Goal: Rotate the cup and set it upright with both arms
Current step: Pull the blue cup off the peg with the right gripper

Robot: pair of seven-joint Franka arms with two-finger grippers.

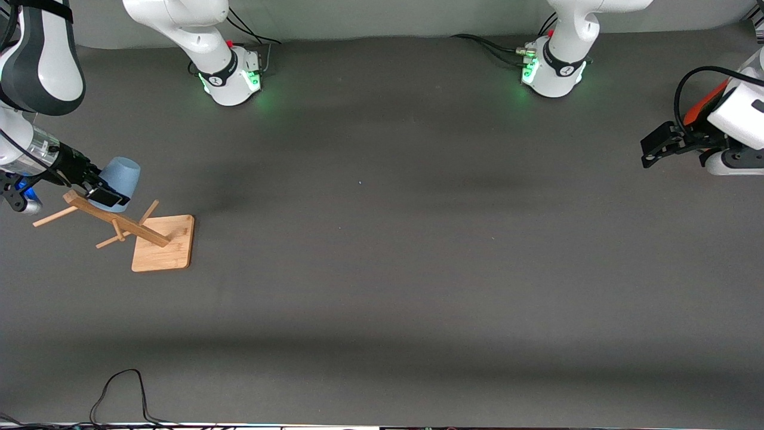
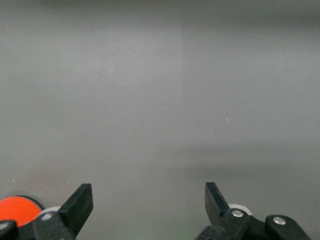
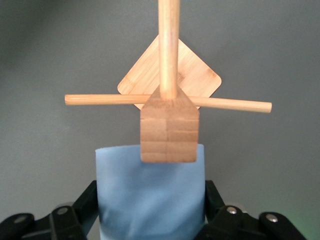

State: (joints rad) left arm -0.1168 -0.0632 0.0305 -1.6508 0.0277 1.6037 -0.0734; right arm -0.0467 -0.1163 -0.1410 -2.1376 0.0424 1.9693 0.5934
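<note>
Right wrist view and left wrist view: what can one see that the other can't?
Only the right wrist view shows the blue cup, clamped between the right gripper jaws, and the wooden rack with its pegs and square base. Only the left wrist view shows the left gripper with its jaws wide apart and nothing between them, plus an orange thing at the edge. Both show the grey table.

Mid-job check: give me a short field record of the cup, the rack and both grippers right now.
cup: pale blue cup, held beside the top of the rack's post
rack: wooden rack, at the right arm's end of the table
right gripper: right gripper shut on the cup, over the rack
left gripper: left gripper open, empty, waiting over the left arm's end of the table
</note>
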